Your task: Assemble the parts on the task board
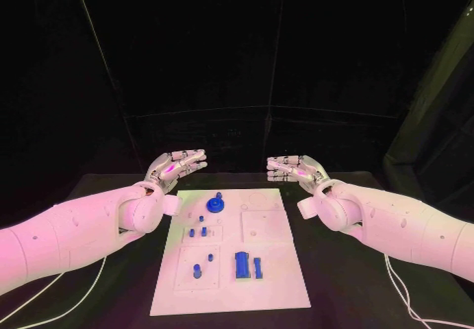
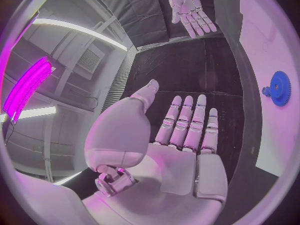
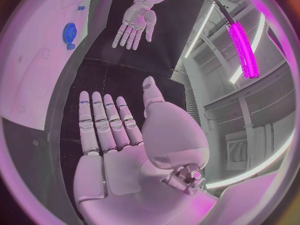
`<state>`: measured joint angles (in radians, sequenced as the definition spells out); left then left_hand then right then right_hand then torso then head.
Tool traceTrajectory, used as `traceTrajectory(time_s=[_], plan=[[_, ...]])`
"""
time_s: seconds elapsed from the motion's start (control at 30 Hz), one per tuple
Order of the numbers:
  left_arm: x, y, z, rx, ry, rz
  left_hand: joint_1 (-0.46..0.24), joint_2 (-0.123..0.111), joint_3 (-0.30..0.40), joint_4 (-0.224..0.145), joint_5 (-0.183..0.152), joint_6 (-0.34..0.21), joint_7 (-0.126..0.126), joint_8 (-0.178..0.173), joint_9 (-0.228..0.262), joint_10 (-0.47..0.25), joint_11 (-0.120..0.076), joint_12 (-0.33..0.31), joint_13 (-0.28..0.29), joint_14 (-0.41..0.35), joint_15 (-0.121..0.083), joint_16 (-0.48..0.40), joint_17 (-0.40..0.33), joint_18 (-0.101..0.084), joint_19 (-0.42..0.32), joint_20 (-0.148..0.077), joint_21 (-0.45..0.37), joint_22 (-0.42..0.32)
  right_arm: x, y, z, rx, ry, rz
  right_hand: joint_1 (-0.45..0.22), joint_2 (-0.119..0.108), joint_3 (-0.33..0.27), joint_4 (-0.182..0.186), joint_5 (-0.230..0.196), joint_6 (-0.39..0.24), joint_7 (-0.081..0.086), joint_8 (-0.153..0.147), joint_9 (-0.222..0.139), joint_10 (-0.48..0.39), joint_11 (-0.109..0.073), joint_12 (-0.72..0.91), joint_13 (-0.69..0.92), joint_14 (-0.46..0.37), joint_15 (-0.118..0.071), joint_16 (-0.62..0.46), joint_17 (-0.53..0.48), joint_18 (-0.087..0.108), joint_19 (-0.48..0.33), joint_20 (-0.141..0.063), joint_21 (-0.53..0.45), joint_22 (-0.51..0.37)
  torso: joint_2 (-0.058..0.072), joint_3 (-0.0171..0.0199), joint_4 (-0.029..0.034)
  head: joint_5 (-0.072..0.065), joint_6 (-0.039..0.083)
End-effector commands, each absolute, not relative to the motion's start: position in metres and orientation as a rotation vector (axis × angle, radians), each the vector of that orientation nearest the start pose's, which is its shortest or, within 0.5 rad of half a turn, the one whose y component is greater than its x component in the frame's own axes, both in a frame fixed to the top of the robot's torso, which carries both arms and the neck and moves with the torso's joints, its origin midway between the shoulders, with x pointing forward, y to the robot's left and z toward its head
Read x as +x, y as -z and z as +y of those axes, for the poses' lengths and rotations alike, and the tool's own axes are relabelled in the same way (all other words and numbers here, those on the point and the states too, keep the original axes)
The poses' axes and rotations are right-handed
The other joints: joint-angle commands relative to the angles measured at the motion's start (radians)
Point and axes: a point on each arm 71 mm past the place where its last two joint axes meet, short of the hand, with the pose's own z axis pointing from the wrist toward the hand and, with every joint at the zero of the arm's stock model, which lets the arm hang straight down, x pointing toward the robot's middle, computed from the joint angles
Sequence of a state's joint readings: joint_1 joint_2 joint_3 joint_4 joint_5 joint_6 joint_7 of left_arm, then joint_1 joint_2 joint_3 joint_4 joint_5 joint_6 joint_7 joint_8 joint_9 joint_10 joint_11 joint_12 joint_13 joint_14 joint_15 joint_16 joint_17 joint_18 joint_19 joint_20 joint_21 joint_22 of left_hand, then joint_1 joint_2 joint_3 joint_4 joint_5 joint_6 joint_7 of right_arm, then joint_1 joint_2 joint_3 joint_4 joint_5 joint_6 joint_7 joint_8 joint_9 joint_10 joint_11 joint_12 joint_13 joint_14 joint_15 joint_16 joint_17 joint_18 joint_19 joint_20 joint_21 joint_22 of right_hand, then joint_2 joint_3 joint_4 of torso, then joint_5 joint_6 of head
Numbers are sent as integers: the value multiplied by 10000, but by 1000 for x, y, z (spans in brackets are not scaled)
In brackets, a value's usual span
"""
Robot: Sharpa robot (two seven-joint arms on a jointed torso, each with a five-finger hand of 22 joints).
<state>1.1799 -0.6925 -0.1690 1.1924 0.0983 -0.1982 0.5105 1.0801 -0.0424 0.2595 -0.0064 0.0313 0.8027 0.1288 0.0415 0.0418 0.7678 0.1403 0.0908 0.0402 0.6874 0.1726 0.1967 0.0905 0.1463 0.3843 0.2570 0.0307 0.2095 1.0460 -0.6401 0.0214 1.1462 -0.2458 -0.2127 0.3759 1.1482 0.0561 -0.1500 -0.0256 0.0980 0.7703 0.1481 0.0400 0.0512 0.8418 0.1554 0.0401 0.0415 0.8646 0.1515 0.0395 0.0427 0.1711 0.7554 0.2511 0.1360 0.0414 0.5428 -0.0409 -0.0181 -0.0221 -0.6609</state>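
Observation:
The white task board (image 1: 266, 274) lies in the middle of the black table. A blue gear (image 1: 216, 203) (image 2: 279, 88) (image 3: 69, 34) stands near its far end. Small blue pegs (image 1: 201, 230) sit in its middle-left part, a blue block (image 1: 242, 264) and a smaller blue piece (image 1: 257, 267) nearer me, and a round blue piece (image 1: 196, 269) to their left. My left hand (image 1: 176, 166) (image 2: 181, 135) (image 3: 135, 22) hovers beyond the board's far left corner, fingers straight and apart, holding nothing. My right hand (image 1: 292, 168) (image 3: 119, 135) (image 2: 190, 10) hovers beyond the far right corner, also flat and empty.
Black table surface (image 1: 346, 274) surrounds the board on all sides. White cables (image 1: 395, 288) trail off the table edge at right, and another cable (image 1: 59, 288) at left. A dark curtain backs the table.

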Motion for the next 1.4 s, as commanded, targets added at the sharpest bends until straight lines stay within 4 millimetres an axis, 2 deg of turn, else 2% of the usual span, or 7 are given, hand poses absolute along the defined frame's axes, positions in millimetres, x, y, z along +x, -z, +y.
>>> traceTrajectory(time_s=[0.03,0.3,0.33,0.43,0.47,0.77,1.4], plan=[[522,243,231,-11787,14642,13795,-3530,424,-850,64,-313,-2625,-422,-415,-418,-2509,-459,-908,-402,-2246,-563,-643,-905,-439,-1265,-826,-307,-685,522,258,-210,10104,-13825,15088,-3752,-561,484,256,-980,-2516,-478,-400,-512,-2749,-508,-401,-415,-2826,-494,-395,-427,-519,-2467,-822,-449,-414,3,92,43,45,130],[505,242,217,-11931,13917,13368,-5575,424,-1336,64,-313,-4142,-1288,-415,-418,-3964,-1403,-908,-402,-3546,-891,-1011,-905,-655,-1973,-1338,-307,-1080,506,247,-204,10744,-13530,13974,-5930,-561,753,256,-980,-3981,-763,-400,-512,-4347,-803,-401,-415,-4468,-781,-395,-427,-792,-3902,-1298,-1360,-414,13,397,176,215,591],[502,241,215,-11950,13792,13289,-5776,424,-1391,64,-313,-4292,-1288,-415,-418,-4100,-1403,-908,-402,-3677,-923,-1055,-905,-655,-2052,-1378,-307,-1120,503,245,-203,10856,-13460,13798,-6141,-561,788,256,-980,-4124,-1481,-400,-512,-4505,-833,-401,-415,-4627,-811,-395,-427,-792,-4042,-1345,-1360,-414,14,407,180,220,604],[492,238,208,-12003,13390,13020,-6361,424,-1528,64,-313,-4729,-1288,-415,-418,-4520,-1403,-908,-402,-4047,-1017,-1161,-905,-1463,-2253,-1524,-307,-1234,493,239,-199,11215,-13200,13267,-6749,-561,1500,256,-980,-4529,-1481,-400,-512,-4947,-1554,-401,-415,-5078,-1515,-395,-427,-901,-4441,-1479,-1360,-414,14,409,181,221,609],[487,236,205,-12024,13194,12882,-6598,424,-1588,64,-313,-4904,-1288,-415,-418,-4692,-1403,-908,-402,-4195,-1726,-1203,-905,-1463,-2327,-1592,-307,-1279,487,236,-198,11382,-13058,13037,-7010,-561,1500,256,-980,-4706,-1481,-400,-512,-5134,-1554,-401,-415,-5280,-1515,-395,-427,-901,-4610,-1538,-1360,-414,14,409,181,221,609],[465,226,194,-12083,12402,12272,-7905,424,-1888,64,-313,-5872,-1288,-415,-418,-5623,-1403,-908,-402,-5026,-1726,-1967,-905,-1463,-2790,-2570,-307,-2095,465,225,-193,12017,-12381,12256,-8398,-561,1500,256,-980,-5634,-1481,-400,-512,-6152,-1554,-401,-415,-6327,-1515,-395,-427,-1711,-5524,-2511,-1360,-414,14,409,181,221,609],[462,224,192,-12089,12289,12178,-9447,424,-2595,64,-313,-7021,-1288,-415,-418,-6719,-1403,-908,-402,-5997,-1726,-1967,-905,-1463,-3843,-2570,-307,-2095,462,224,-192,12089,-12289,12178,-10031,-561,1500,256,-980,-6727,-1481,-400,-512,-7347,-1554,-401,-415,-7552,-1515,-395,-427,-1711,-6579,-2511,-1360,-414,14,409,181,221,609]])
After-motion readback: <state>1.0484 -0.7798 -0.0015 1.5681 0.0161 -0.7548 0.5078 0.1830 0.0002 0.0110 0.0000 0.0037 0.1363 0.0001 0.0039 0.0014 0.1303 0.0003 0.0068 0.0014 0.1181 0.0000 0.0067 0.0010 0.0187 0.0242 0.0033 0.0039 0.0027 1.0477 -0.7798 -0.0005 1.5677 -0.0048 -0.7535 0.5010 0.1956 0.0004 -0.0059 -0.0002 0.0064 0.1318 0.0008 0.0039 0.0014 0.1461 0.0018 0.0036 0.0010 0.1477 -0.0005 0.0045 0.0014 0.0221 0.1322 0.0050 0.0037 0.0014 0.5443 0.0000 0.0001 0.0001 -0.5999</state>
